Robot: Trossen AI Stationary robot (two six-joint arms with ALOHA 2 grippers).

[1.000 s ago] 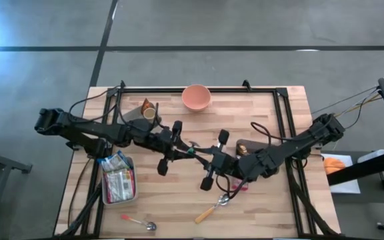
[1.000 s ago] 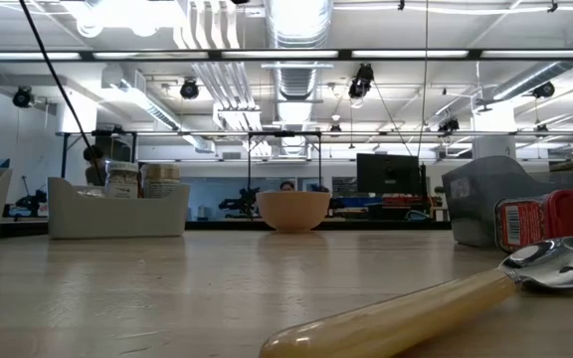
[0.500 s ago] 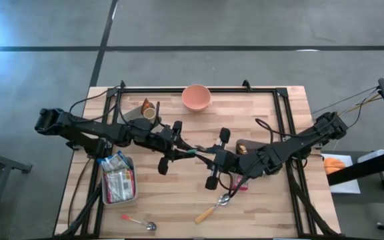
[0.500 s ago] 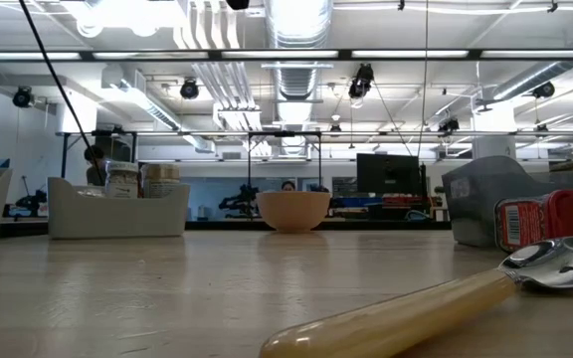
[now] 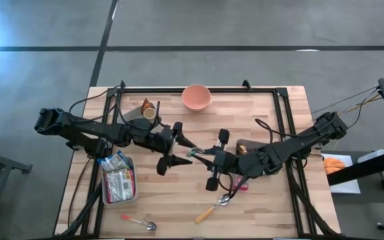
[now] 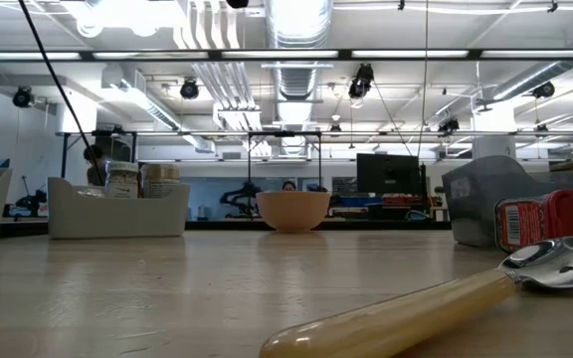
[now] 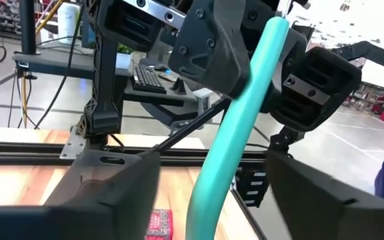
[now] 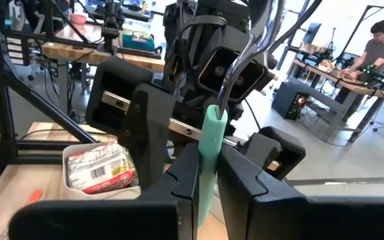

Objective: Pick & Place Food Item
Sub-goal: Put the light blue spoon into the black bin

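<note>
wooden slatted table point(image 5: 259, 200), mid-frame handoff: right gripper point(image 5: 202, 154) clamps the teal-handled utensil point(image 5: 192, 153), left gripper point(image 5: 177, 151) spread wide around it. thin pinch near one end, so it could swivel or drop if bumped.

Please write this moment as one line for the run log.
left claw: open beside teal utensil handle | right claw: shut on teal utensil handle | place: mid-air above table

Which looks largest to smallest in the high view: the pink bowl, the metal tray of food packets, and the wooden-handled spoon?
1. metal tray, clearly largest.
2. pink bowl.
3. wooden-handled spoon: longer than the bowl is wide, but much thinner, so ranked last.
</note>
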